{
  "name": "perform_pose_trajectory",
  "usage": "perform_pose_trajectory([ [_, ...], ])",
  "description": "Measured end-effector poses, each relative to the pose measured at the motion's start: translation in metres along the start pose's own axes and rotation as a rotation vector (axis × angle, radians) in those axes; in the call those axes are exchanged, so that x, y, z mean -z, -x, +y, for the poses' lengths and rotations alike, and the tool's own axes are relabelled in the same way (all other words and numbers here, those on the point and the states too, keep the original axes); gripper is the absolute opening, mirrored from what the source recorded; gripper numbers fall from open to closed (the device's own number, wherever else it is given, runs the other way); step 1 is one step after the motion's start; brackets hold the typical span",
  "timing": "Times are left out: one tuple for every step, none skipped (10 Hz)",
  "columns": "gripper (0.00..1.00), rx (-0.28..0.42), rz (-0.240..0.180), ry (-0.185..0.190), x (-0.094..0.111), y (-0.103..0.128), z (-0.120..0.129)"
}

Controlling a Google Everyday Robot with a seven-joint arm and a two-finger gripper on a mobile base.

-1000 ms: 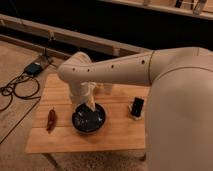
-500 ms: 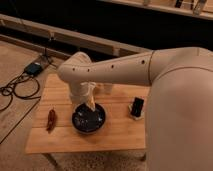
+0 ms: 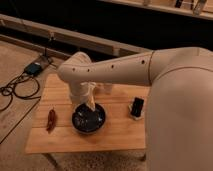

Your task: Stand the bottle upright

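Nothing is shifting since earlier: the claw (image 3: 91, 104) is hovering partly open over the desk's (image 3: 122, 136) dark bowl (image 3: 88, 120), likely seeking the unseen bottle.

Pale, matt wood on the table (image 3: 120, 134). Smooth cream-white plastic on the arm (image 3: 115, 67), softly satin, dotted with small dark holes. Same pale, smooth casing on the gripper (image 3: 91, 103), hanging just above the bowl (image 3: 89, 120). Dark bowl with faint glints, perhaps glazed ceramic, too dim to say. Black, slightly glossy slab (image 3: 137, 105) in a white, plastic-looking stand. Dull reddish-brown skin on the pepper-like thing (image 3: 51, 120). Rough, speckled floor (image 3: 15, 130).
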Motion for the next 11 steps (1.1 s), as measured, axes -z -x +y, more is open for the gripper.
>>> perform_pose_trajectory([
  [0.65,0.0,0.0,0.0,0.0,0.0,0.0],
  [0.65,0.0,0.0,0.0,0.0,0.0,0.0],
  [0.65,0.0,0.0,0.0,0.0,0.0,0.0],
  [0.65,0.001,0.0,0.0,0.0,0.0,0.0],
  [0.65,-0.001,0.0,0.001,0.0,0.001,0.0],
  [0.65,-0.009,0.002,0.0,-0.002,0.003,-0.002],
  [0.65,-0.021,-0.002,-0.002,-0.004,0.01,-0.005],
  [0.65,-0.03,-0.011,-0.011,-0.005,0.019,-0.009],
  [0.65,-0.04,-0.013,-0.023,-0.008,0.028,-0.013],
  [0.65,-0.043,-0.01,-0.038,-0.012,0.038,-0.017],
  [0.65,-0.045,-0.007,-0.055,-0.019,0.052,-0.021],
])
